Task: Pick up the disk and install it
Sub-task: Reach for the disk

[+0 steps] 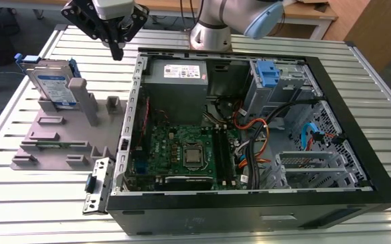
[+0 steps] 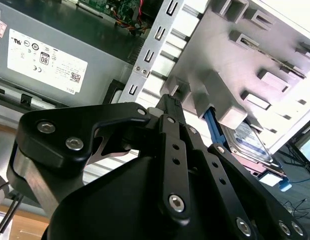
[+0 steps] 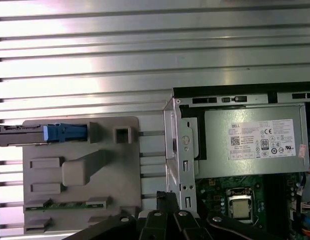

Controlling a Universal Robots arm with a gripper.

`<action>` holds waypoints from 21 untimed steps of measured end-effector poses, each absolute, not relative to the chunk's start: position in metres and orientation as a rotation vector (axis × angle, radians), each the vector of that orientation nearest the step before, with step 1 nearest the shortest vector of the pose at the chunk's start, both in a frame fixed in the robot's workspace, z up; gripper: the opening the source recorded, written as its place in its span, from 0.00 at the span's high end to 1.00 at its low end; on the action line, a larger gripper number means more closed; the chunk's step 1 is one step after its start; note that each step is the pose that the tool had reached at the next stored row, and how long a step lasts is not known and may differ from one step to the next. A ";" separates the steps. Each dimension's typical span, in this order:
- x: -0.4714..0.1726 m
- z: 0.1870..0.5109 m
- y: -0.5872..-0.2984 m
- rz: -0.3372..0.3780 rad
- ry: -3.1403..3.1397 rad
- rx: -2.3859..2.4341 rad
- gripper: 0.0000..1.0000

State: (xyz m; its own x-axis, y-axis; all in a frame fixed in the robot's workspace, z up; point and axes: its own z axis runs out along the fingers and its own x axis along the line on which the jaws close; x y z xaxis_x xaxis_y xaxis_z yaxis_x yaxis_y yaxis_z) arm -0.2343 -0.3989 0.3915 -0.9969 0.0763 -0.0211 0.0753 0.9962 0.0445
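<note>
Grip check: your claw hangs closed with nothing between its jaws, tip pointing down and touching nothing. Both wrist views show the dark linkages meeting at one narrow tip.

In the exterior view, look toward eight o'clock from the claw for the disk. It stands upright on its edge in the far slot of the grey fixture, label facing out and blue rails on its sides. The claw and the disk are well apart. In the first wrist view you see the disk edge-on, its blue rail sitting in the fixture. In the second wrist view part of its label peeks out past the fixture's posts.

Toward four o'clock from the claw lies the open computer case, on its side just beside the fixture. The grey power supply with its white sticker fills the case's upper left corner, and it appears in both wrist views. Below it is the green motherboard. Toward three o'clock, a blue clip piece stands in the drive cage at the case's far end. Everything rests on the slatted metal table.
</note>
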 end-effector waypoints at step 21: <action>-0.257 0.391 -0.399 0.068 3.116 0.119 0.89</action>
State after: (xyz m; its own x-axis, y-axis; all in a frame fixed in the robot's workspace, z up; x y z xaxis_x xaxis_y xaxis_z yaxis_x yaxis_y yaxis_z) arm -0.2569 -0.3989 0.3908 -0.9968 0.0764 -0.0212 0.0754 0.9962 0.0445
